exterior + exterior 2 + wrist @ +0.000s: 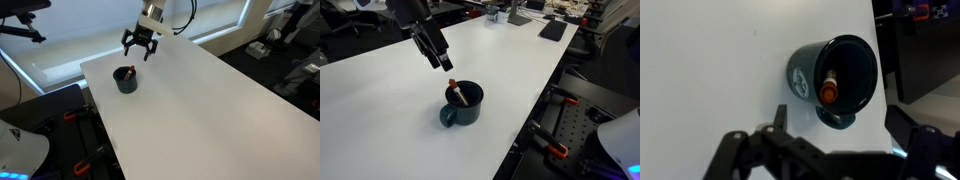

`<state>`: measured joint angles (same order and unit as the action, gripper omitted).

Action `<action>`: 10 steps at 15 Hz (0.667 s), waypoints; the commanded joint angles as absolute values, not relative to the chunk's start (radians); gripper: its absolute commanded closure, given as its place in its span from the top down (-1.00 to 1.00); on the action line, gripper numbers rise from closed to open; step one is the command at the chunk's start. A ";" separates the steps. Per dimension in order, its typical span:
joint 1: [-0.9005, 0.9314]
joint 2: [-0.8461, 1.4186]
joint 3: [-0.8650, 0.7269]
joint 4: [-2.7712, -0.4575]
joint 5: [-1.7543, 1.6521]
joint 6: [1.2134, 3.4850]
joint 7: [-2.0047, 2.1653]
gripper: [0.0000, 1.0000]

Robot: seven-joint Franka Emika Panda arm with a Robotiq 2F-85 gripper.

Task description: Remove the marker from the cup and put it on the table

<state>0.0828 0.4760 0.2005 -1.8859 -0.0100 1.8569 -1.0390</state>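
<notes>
A small dark cup (126,80) stands on the white table (200,110) near one edge; it also shows in the other exterior view (463,104) and in the wrist view (835,76). A reddish-orange marker (456,93) leans inside the cup, its tip above the rim; the wrist view shows its orange end (827,90), and it is just visible in an exterior view (129,71). My gripper (140,47) hangs open and empty above the table, beside and above the cup, and shows in the other exterior view (433,47). Its fingers frame the bottom of the wrist view (835,150).
The table edge (876,60) runs close beside the cup. Dark equipment with orange clamps (560,130) stands below that edge. Desks with clutter (535,15) lie beyond the far end. A window with blinds (90,30) is behind the table.
</notes>
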 commanded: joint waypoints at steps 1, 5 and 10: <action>0.071 0.501 0.208 -1.882 0.010 1.860 -1.064 1.00; 0.078 0.515 0.202 -1.883 -0.010 1.855 -1.042 1.00; 0.078 0.524 0.202 -1.880 -0.010 1.853 -1.040 1.00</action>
<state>0.0787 0.5208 0.1999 -1.8847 -0.0093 1.8570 -1.0434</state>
